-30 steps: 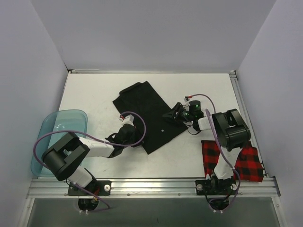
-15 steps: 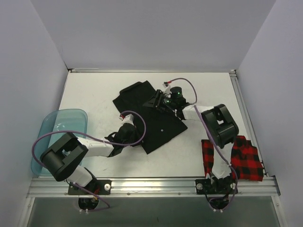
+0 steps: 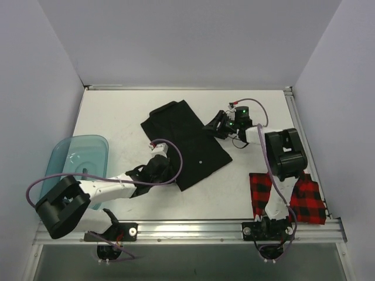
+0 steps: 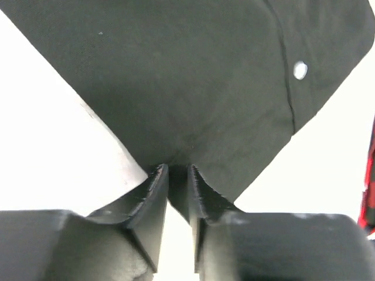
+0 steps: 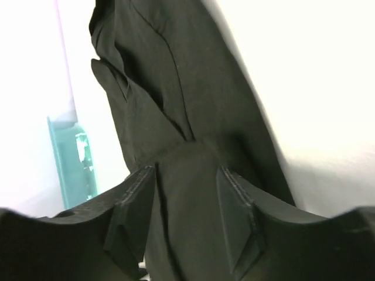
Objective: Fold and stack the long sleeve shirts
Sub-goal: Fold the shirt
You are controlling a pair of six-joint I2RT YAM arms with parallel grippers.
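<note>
The black shirt lies spread at the table's middle, one white button showing. My left gripper is at its near left edge, jaws nearly together and pinching the hem. My right gripper is at the shirt's far right edge; its jaws are open above the cloth, holding nothing. The red-and-black check shirt lies folded flat at the near right, under the right arm, with no gripper on it.
A translucent teal tub stands at the left table edge and also shows in the right wrist view. Walls close in the left, far and right sides. A metal rail runs along the near edge.
My right gripper swung left over the black shirt, then came back right to its far right edge. The left arm stretched out flatter; its gripper stayed on the hem.
</note>
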